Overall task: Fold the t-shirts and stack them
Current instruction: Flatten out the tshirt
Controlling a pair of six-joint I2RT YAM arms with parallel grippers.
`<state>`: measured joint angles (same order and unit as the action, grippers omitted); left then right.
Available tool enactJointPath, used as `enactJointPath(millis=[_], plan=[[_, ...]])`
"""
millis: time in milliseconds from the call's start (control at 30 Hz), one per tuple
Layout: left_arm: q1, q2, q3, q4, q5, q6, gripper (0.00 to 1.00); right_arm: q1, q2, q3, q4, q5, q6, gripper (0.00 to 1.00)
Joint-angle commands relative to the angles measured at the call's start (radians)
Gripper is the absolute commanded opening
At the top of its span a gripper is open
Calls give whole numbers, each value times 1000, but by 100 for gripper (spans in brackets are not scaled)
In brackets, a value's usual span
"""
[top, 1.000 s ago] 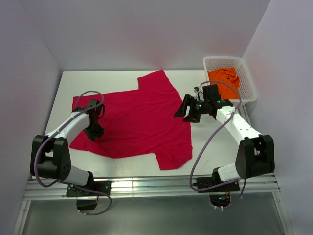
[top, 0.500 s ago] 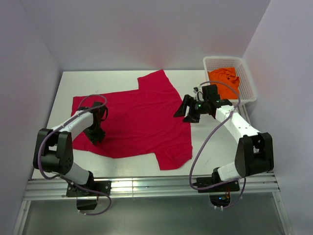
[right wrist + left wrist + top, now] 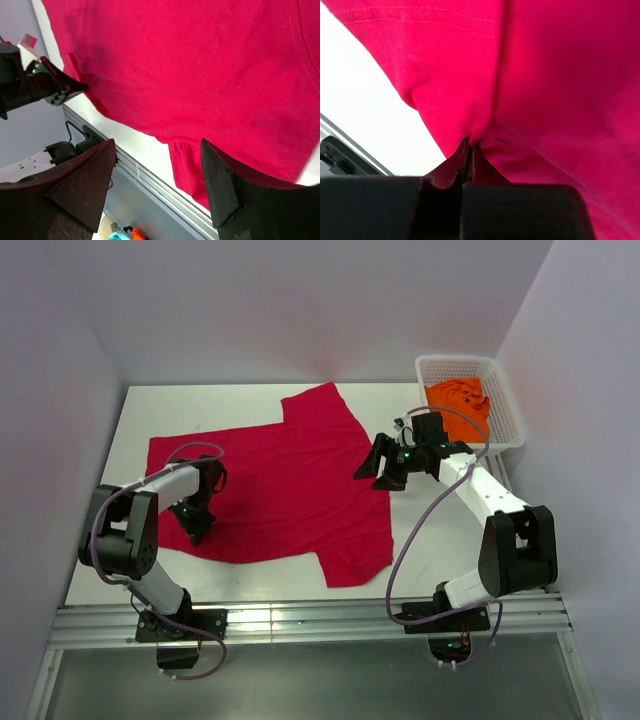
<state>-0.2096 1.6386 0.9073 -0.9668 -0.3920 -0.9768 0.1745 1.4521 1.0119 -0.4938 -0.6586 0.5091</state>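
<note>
The crimson red t-shirt lies spread flat on the white table, one sleeve at the back and one at the front. My left gripper is shut on a pinch of the shirt's lower left hem; the left wrist view shows the red cloth clamped between closed jaws. My right gripper is open and empty, hovering above the shirt's right edge; the shirt fills the right wrist view. The orange t-shirt lies crumpled in the basket.
A white plastic mesh basket stands at the back right corner of the table. The metal rail runs along the near edge. Walls enclose the table on the left, back and right.
My left gripper has moved slightly nearer, drawing the shirt's left hem inward while the arm's elbow swung in. The right gripper has barely shifted.
</note>
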Motion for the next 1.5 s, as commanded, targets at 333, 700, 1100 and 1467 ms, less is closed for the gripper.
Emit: enactJointPath(millis=[333, 700, 1100, 1467], plan=[[-5, -140, -39, -167, -13, -276, 0, 16, 40, 59, 41, -42, 26, 75], [-4, -716, -246, -225, 58, -730, 53, 36, 100, 71, 27, -44, 26, 75], [-4, -646, -62, -265, -103, -628, 92, 39, 33, 54, 11, 7, 2, 75], [-4, -232, 41, -82, -157, -318, 77, 10, -15, 67, -17, 34, -12, 75]])
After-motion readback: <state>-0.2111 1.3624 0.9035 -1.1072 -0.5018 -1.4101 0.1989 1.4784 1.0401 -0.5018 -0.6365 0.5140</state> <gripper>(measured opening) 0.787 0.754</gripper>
